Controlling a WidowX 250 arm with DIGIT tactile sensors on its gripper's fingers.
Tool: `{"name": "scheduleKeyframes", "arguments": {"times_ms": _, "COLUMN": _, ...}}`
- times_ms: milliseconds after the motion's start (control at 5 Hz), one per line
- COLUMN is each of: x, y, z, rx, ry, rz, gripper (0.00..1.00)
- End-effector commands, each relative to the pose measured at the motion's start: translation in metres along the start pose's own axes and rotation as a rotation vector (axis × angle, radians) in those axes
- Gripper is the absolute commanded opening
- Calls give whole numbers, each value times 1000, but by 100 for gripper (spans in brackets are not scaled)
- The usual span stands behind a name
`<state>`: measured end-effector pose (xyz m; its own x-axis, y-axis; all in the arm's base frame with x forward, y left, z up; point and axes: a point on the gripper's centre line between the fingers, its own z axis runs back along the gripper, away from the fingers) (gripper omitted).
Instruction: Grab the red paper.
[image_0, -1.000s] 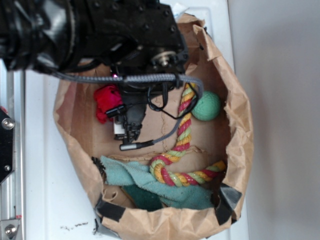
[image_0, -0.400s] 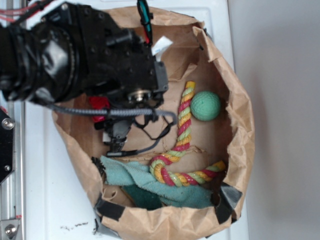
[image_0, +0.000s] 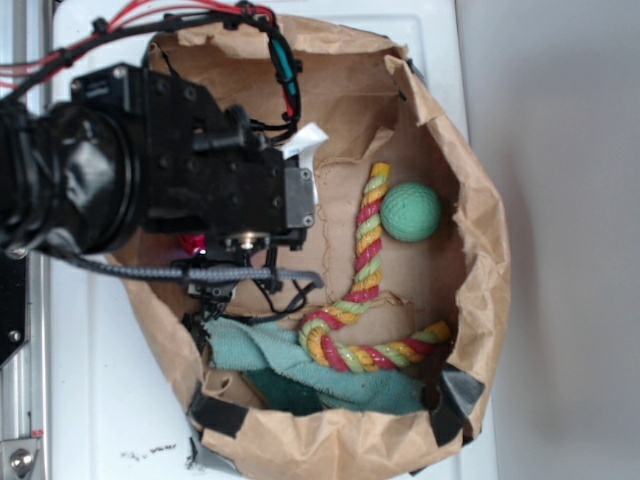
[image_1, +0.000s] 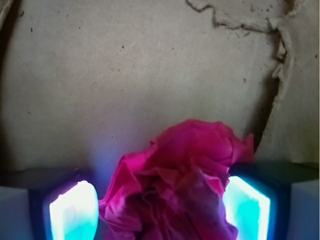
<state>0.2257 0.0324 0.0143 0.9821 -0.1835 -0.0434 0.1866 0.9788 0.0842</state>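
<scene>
A: We see the white counter (image_0: 90, 400) carrying a brown paper bag (image_0: 480, 250), our black arm (image_0: 150, 180) over its left side.

B: Inside lie a teal cloth (image_0: 260, 350), a twisted rope (image_0: 365, 270) and a green ball (image_0: 411, 211).

A: Our end effector (image_1: 160, 210) stands apart, the red paper (image_1: 185, 175) between its fingers (image_1: 72, 210), on the bag's left floor.

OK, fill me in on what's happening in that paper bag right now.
The robot arm is reaching down into the brown paper bag with its gripper over the red paper. In the wrist view the crumpled wad sits between the two jaws, which are open on either side of it and not clamped. The green ball, twisted rope and teal cloth lie untouched elsewhere in the bag.
</scene>
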Motion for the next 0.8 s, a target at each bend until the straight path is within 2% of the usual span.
{"name": "scheduleKeyframes", "arguments": {"times_ms": 0, "x": 3, "y": 4, "z": 0, "rx": 12, "ry": 7, "rz": 27, "gripper": 3}}
{"name": "scheduleKeyframes", "arguments": {"times_ms": 600, "x": 4, "y": 14, "z": 4, "rx": 16, "ry": 5, "rz": 54, "gripper": 0}}
